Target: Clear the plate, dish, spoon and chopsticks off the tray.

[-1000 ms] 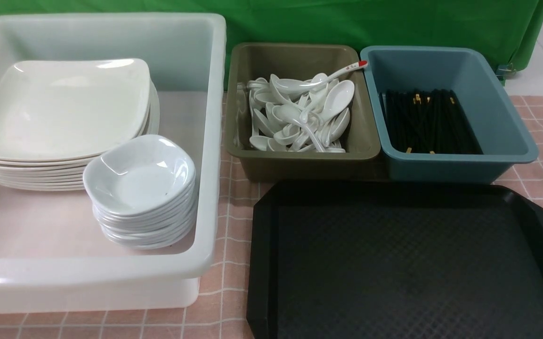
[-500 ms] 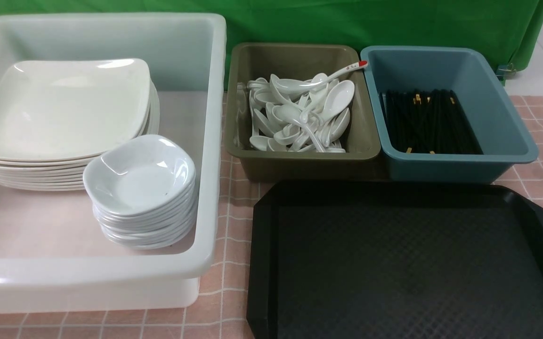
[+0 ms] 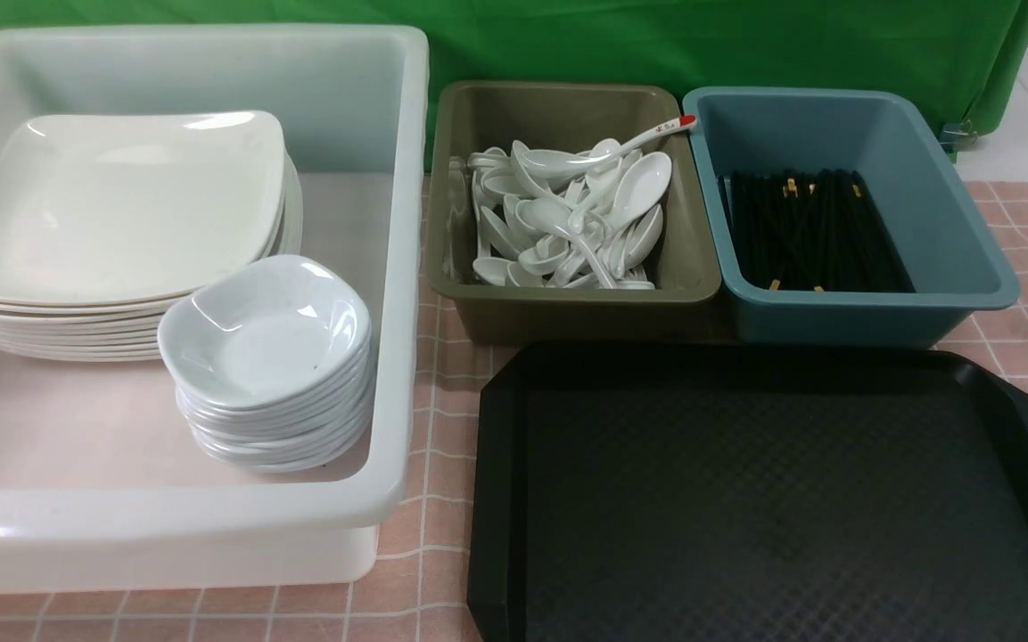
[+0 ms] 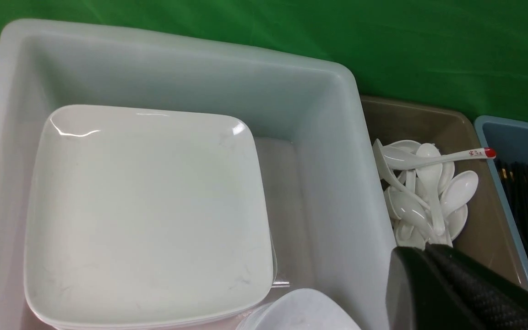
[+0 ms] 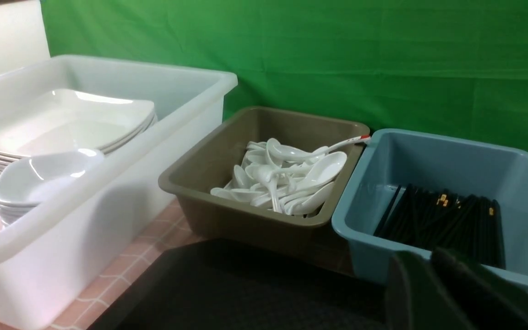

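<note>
The black tray point(image 3: 772, 499) lies at the front right with nothing on it. A white square plate point(image 3: 121, 205) tops a stack in the white tub point(image 3: 407, 267), and a small dish point(image 3: 264, 334) tops a stack beside it. The spoon point(image 3: 647, 138) with red marks rests on the white spoons in the olive tub point(image 3: 567, 299). Black chopsticks point(image 3: 812, 232) lie in the blue tub point(image 3: 950, 294). Neither gripper shows in the front view. My left gripper point(image 4: 414, 247) is shut and holds nothing. My right gripper point(image 5: 421, 252) is dark and blurred and holds nothing.
The three tubs stand side by side along the back, against a green backdrop. A pink checked cloth point(image 3: 433, 446) covers the table. Many plain white spoons point(image 3: 558, 232) fill the olive tub.
</note>
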Available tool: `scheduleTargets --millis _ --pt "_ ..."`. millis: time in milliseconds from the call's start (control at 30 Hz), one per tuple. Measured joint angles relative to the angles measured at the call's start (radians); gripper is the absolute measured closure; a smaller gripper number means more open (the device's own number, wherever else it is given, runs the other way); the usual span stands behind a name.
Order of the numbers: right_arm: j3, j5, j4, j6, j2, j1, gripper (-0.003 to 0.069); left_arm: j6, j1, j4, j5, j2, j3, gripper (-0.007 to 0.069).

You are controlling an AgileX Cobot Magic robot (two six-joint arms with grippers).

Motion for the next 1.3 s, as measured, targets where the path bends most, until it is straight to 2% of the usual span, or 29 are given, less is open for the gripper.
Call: scheduleTargets --millis 100,233,467,667,933,1100,1300 --pt "0.024 -0.008 0.001 0.000 -0.030 -0.023 0.0543 0.000 0.000 -0.001 0.000 0.000 0.000 0.0630" --pt "0.157 -0.011 0.001 0.000 -0.125 -0.130 0.0528 0.001 0.000 -0.008 0.000 0.000 0.000 0.0628" --pt "0.339 0.011 0.001 0.001 -0.242 -0.234 0.0510 0.005 0.000 -0.008 0.000 0.000 0.000 0.0628" --pt "0.454 0.009 -0.017 0.001 -0.303 -0.269 0.0496 0.021 -0.001 -0.008 0.000 0.000 0.000 0.0628" --pt "0.465 -0.006 -0.021 0.001 -0.303 -0.285 0.0467 0.024 -0.001 -0.060 -0.003 -0.001 0.018 0.0628" --pt "0.465 -0.006 -0.021 0.002 -0.303 -0.300 0.0462 0.064 -0.001 -0.157 -0.003 -0.004 0.134 0.0628" --pt "0.465 -0.006 -0.021 0.003 -0.303 -0.352 0.0452 0.096 -0.030 -0.179 -0.005 -0.003 0.296 0.0628"
